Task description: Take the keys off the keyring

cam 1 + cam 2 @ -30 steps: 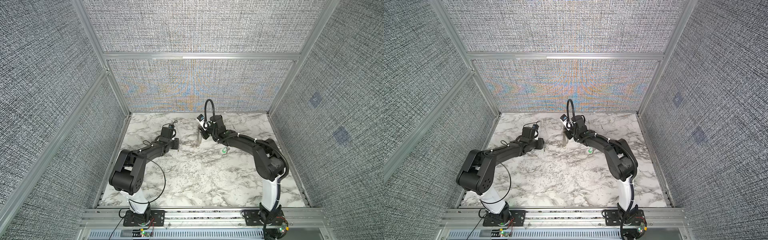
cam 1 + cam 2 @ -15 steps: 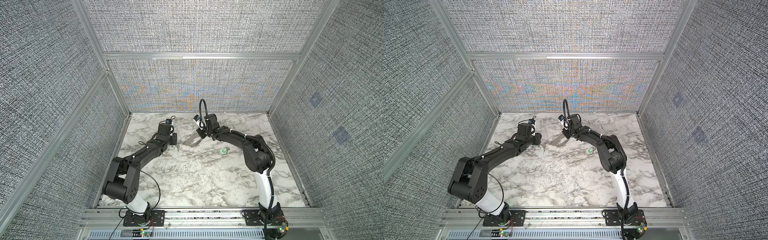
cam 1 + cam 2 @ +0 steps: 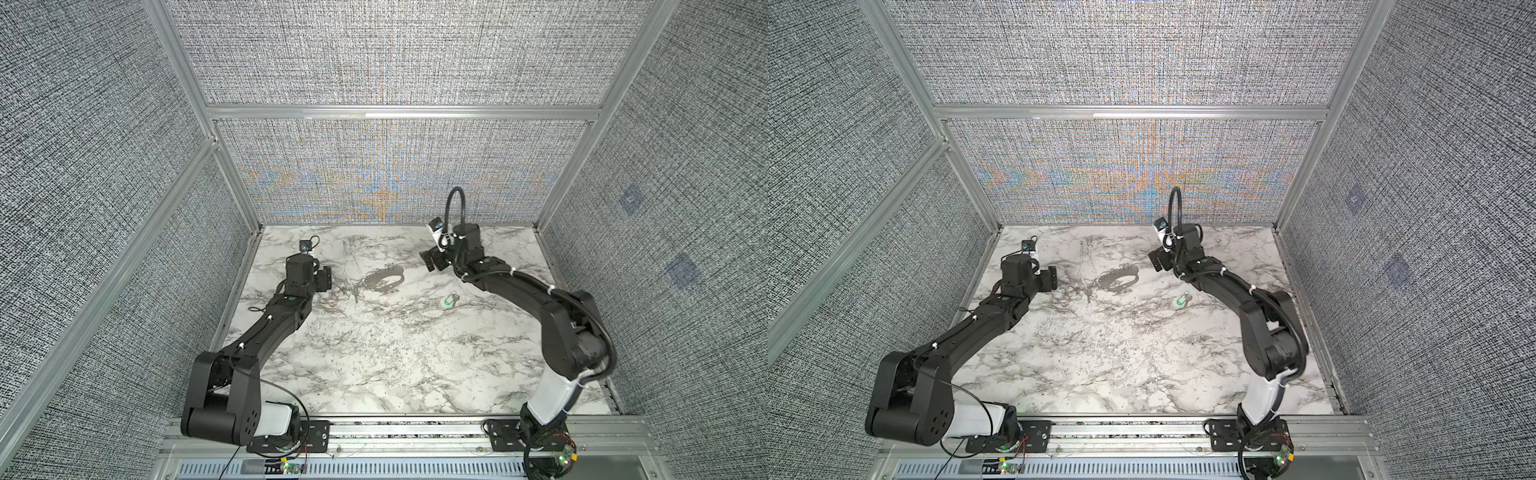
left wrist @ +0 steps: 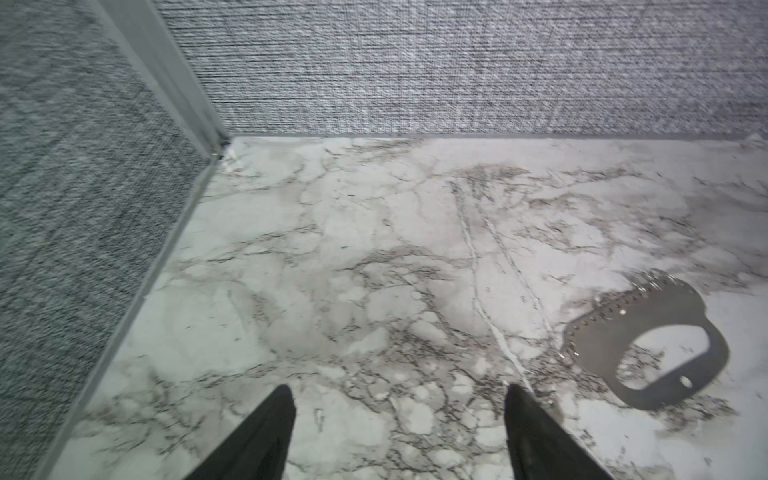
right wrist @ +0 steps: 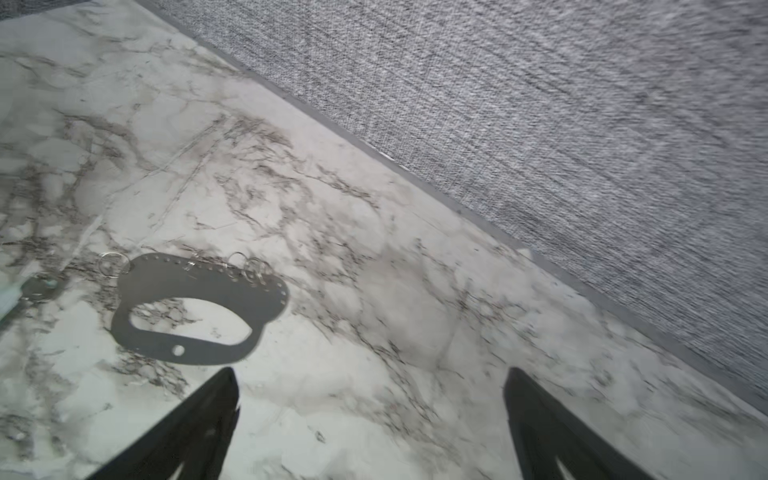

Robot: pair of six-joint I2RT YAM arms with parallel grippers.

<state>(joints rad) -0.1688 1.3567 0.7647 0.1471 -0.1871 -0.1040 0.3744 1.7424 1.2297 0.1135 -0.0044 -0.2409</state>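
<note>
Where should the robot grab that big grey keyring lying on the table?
Probably the plain thin bar of the keyring, opposite the edge hung with little rings. It lies flat on the table, so come straight down: one jaw inside the big opening, one outside.

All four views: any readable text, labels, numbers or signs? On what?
None readable in any view.
Green tag: too small to show any marking.
Keyring: only small holes along one edge, no lettering visible.
Right wrist camera: bluish face, too small to read.
</note>
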